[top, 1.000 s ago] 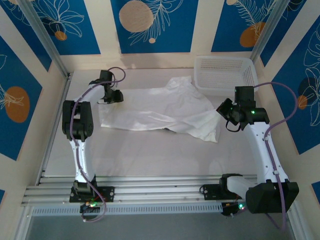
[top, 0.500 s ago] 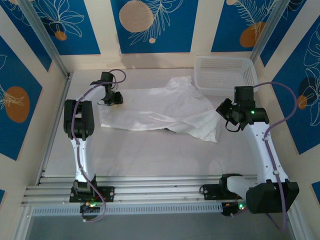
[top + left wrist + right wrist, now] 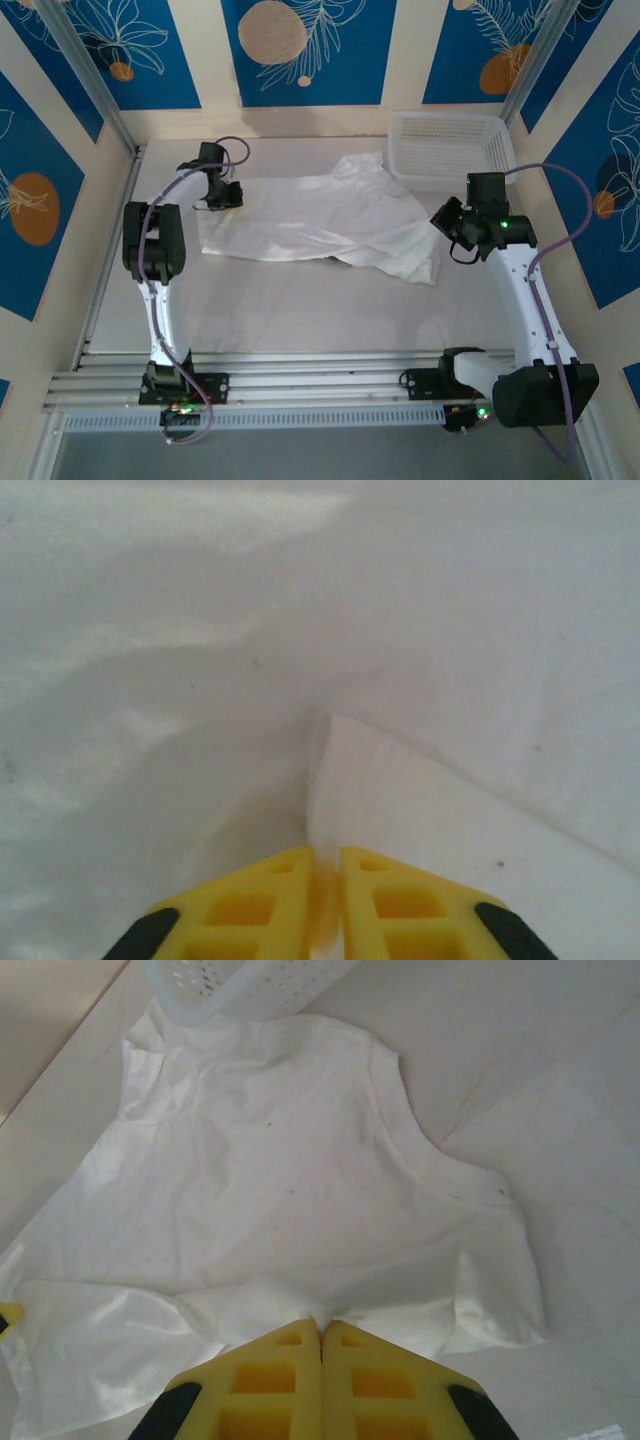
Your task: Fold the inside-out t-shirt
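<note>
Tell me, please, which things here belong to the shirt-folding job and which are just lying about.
Part of the job: inside-out t-shirt; left gripper, closing on its cloth, and right gripper, empty above it.
Just lying about: white mesh basket at the table's far right corner.

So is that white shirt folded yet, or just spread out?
Spread out, not folded: the t-shirt lies rumpled and wide across the table.
</note>
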`<state>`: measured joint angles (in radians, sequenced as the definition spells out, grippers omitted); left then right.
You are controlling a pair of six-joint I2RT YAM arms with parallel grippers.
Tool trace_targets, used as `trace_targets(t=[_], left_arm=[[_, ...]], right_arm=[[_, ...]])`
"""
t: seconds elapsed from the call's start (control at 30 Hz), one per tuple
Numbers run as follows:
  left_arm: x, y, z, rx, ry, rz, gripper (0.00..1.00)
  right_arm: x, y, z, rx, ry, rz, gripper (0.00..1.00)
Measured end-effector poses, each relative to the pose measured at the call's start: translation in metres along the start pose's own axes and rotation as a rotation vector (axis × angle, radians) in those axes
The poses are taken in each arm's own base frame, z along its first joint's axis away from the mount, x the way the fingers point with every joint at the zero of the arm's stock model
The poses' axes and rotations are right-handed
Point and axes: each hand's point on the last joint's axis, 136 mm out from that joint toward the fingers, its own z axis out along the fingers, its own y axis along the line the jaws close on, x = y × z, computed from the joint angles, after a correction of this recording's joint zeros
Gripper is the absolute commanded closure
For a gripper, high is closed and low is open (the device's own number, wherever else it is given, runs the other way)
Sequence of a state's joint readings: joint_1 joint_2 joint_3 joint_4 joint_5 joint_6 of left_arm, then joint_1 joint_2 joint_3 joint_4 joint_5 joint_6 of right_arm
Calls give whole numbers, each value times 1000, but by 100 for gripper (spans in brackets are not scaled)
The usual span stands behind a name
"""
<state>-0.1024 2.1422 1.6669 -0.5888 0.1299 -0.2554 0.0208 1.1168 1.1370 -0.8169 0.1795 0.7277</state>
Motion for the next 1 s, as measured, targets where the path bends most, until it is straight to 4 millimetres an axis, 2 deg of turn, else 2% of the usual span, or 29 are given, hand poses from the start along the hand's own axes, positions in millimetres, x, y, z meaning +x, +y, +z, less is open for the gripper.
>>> trace_targets(t=[0.17,0.27,0.37,0.47,0.53,0.63,0.7,0.77,0.8,0.87,0.9,0.97,1.0], left_arm=[[-1,-3,-5,11,-8,-2,92],[-1,-3,-7,12,-9,0,100],[-1,-4,-14,13,-15,-4,100],[-5,-10,-35,28,-42,-4,100],[-13,-18,-61,50,-83,-9,100],[-35,-35,-130,96,-202,0,100],[-60,-46,-198,127,-348,8,100],[-82,-56,-286,161,-548,23,100],[-85,-58,-325,170,-634,28,100],[-77,-61,-407,182,-809,39,100],[-69,-61,-439,183,-879,44,100],[-46,-63,-493,188,-994,53,100],[-38,-63,-508,191,-1028,50,100]], right_arm=[[1,1,0,-3,3,-5,100],[1,2,0,-3,3,-6,100],[2,3,0,-6,4,-8,100],[-1,6,-7,-10,-1,-8,100],[-14,19,-24,-41,-41,-13,100],[-56,55,-76,-144,-194,-31,100],[-87,83,-126,-243,-339,-48,100],[-110,105,-180,-345,-479,-60,100],[-117,112,-203,-388,-535,-65,100],[-126,124,-249,-468,-636,-73,100],[-129,128,-267,-500,-677,-77,100],[-132,133,-299,-552,-741,-82,100],[-133,135,-310,-569,-764,-86,100]])
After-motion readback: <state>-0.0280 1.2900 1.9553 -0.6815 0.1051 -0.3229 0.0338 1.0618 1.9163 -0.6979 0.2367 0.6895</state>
